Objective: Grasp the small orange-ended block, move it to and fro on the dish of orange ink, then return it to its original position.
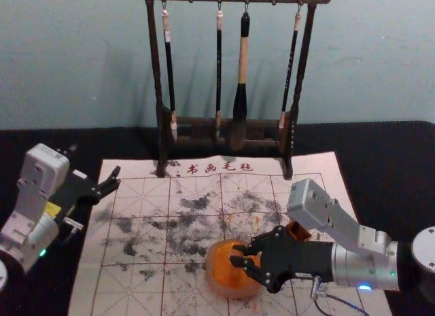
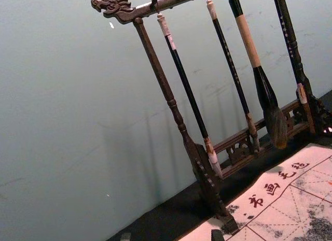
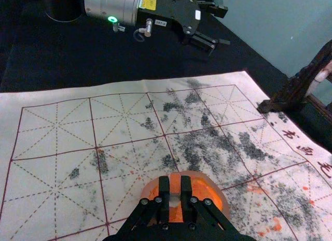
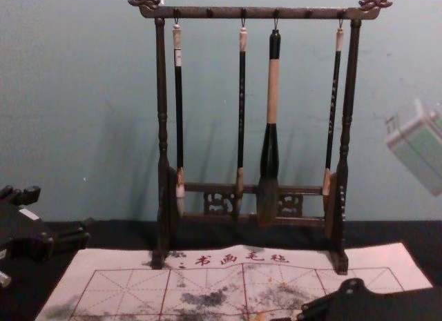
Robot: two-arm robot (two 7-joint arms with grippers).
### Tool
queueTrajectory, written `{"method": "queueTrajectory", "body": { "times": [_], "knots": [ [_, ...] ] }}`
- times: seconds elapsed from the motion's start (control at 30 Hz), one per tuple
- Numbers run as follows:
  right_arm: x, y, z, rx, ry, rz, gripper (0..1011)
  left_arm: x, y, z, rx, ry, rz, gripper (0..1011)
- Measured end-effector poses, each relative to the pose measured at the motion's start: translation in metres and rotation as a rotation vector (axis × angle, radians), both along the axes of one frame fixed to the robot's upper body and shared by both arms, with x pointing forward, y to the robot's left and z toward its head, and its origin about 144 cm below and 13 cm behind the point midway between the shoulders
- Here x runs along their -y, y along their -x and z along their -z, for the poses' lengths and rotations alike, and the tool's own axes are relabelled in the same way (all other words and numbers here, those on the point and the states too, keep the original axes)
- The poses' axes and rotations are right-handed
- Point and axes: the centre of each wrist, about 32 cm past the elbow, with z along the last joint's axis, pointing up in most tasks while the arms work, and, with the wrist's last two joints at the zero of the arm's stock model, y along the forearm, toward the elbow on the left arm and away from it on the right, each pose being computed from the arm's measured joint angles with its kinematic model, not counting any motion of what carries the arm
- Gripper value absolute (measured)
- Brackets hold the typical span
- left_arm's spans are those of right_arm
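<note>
Over the dish [image 1: 217, 285], the right gripper [image 1: 234, 255] partly hides the clasped block [image 3: 175, 184].

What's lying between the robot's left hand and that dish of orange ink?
Nothing but the mat, with its red grid and dark smudges, lies between the left gripper and the dish, as the head view shows.

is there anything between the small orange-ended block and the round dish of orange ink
Nothing visible stands in the way: the black right gripper holds the orange-ended block over the round dish of orange ink.
</note>
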Motion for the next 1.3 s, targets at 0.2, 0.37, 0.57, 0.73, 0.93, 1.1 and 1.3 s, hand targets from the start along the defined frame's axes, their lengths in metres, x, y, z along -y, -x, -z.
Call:
{"method": "queueTrajectory", "body": {
  "times": [0.2, 0.37, 0.57, 0.73, 0.93, 1.1, 1.3],
  "knots": [
    [-0.004, -0.003, 0.001, 0.0, 0.0, -0.006, 82, 0.0, 0.0, 0.0, 0.0, 0.0, 0.0, 1001],
    [-0.006, -0.006, 0.002, -0.003, 0.002, -0.008, 82, 0.0, 0.0, 0.0, 0.0, 0.0, 0.0, 1001],
    [-0.009, -0.011, 0.004, -0.008, 0.001, 0.0, 82, 0.0, 0.0, 0.0, 0.0, 0.0, 0.0, 1001],
    [-0.01, -0.015, 0.006, -0.008, 0.0, 0.016, 82, 0.0, 0.0, 0.0, 0.0, 0.0, 0.0, 1001],
    [-0.008, -0.02, 0.005, -0.004, 0.0, 0.041, 82, 0.0, 0.0, 0.0, 0.0, 0.0, 0.0, 1001],
    [-0.004, -0.022, 0.004, 0.0, 0.003, 0.062, 82, 0.0, 0.0, 0.0, 0.0, 0.0, 0.0, 1001],
    [0.002, -0.021, 0.002, 0.003, 0.003, 0.074, 82, 0.0, 0.0, 0.0, 0.0, 0.0, 0.0, 1001]
  ]
}}
